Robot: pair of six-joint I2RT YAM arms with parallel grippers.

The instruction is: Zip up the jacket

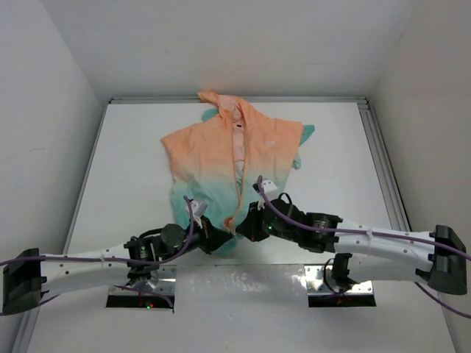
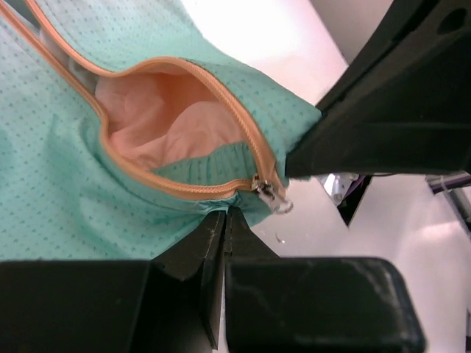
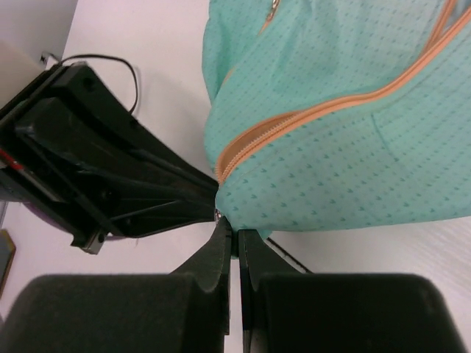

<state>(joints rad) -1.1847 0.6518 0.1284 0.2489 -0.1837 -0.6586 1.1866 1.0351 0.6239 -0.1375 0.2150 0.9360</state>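
Observation:
The jacket lies flat on the white table, its peach hood at the far side and its teal hem towards me. Its orange front zipper gapes open over the pink lining. A small metal slider sits at the hem end. My left gripper is shut on the teal hem just beside the slider. Facing it from the other side, my right gripper is shut on the hem of the jacket below the zipper's orange tape. The two grippers almost touch.
White walls enclose the table on three sides, with a metal rail along the right edge. Purple cables run along both arms. Shiny base plates lie at the near edge.

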